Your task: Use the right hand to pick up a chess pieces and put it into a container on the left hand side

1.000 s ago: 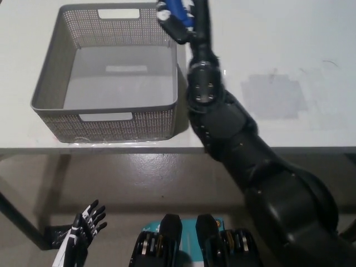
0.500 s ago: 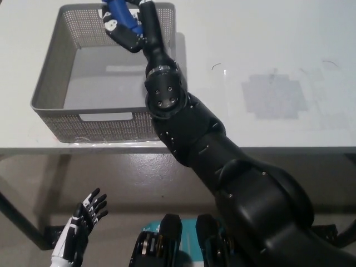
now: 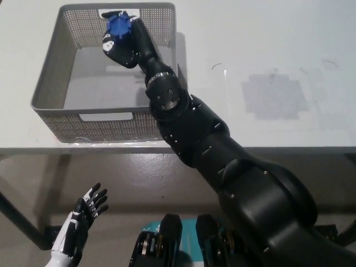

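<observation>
Chess piece (image 3: 118, 25), blue, gripped in the black right hand (image 3: 123, 44) and hanging over the far end of the grey mesh basket (image 3: 49, 83). Not on the basket floor yet, just held above it near the far wall with the handle slot.

Biggest to smallest, then: white table (image 3: 267, 50) filling most of the view, with a greyish patch (image 3: 274, 95) well off to the right. Big black right arm (image 3: 211, 144) reaching diagonally across the basket's near right corner. Basket sitting at the table's near left edge, looks empty inside as far as can be seen. Right hand wrapped around the piece, fingers closed on it. White left hand (image 3: 83, 214) down low at the bottom left, about at table level, fingers spread, holding nothing, just resting.

Tip for this step, going only by how things sit: probably worth lowering a bit toward the middle of the basket before letting go, away from that far wall, so no bounce off the rim. Also worth watching the forearm against the basket's right wall, since a nudge could shove the whole thing.
</observation>
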